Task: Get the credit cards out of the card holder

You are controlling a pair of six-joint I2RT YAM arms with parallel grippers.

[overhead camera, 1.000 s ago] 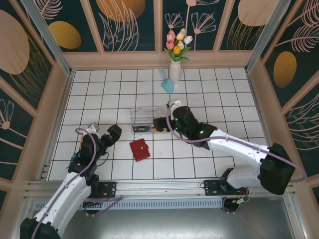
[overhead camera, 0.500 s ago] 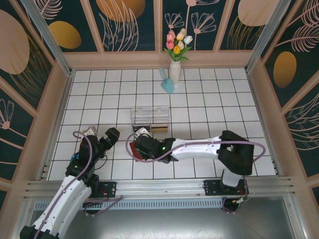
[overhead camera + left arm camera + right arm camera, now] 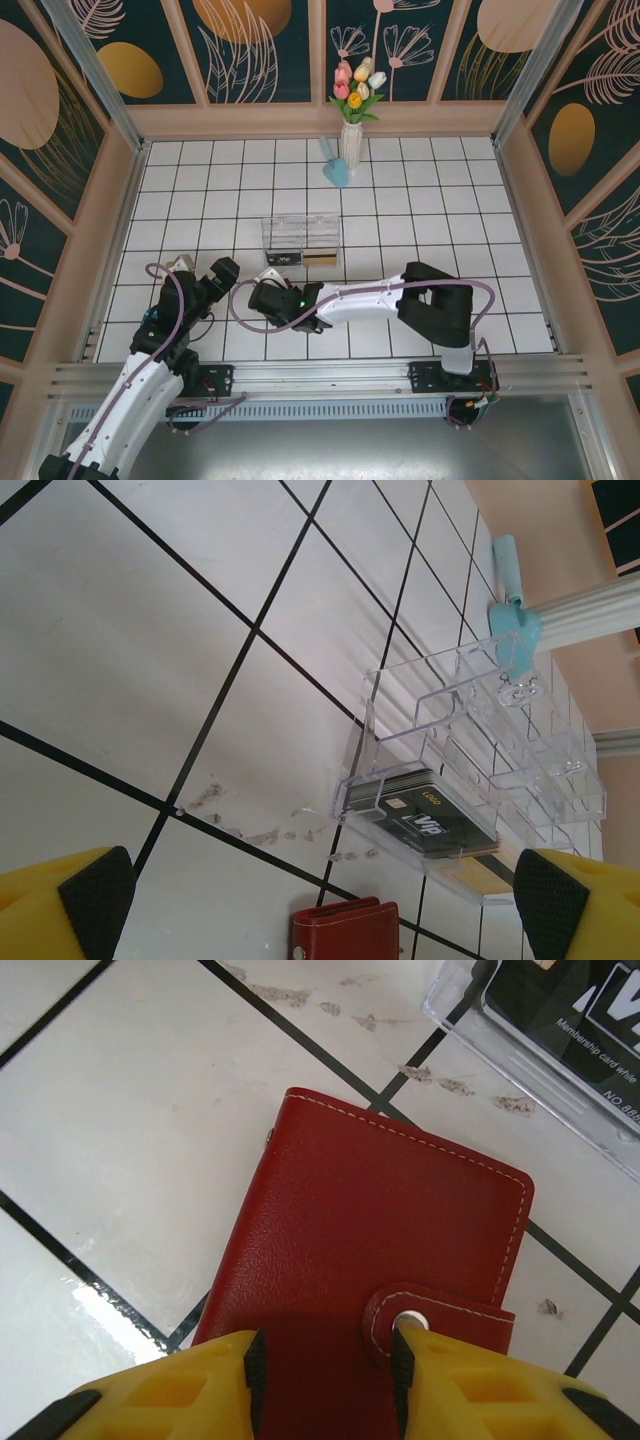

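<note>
The card holder (image 3: 400, 1210) is a closed red wallet lying flat on the white tiles, its snap tab fastened. My right gripper (image 3: 325, 1345) sits right over its near part. The jaws are partly apart and the right fingertip (image 3: 403, 1345) is at the snap button; nothing is pinched between them. From above, the right gripper (image 3: 262, 298) covers the wallet. The left gripper (image 3: 320, 880) stands wide open just left of it, and the wallet's top edge (image 3: 345, 932) shows between its fingers. No credit cards show at the closed holder.
A clear plastic box (image 3: 300, 238) stands just behind the wallet and holds a black VIP card (image 3: 430, 815) and a gold card (image 3: 475, 865). A vase of tulips (image 3: 352, 140) and a light blue tool (image 3: 335, 165) stand at the back wall.
The right arm swung from the clear box forward and left, down onto the red wallet, and its jaws narrowed. The left arm has barely moved.
</note>
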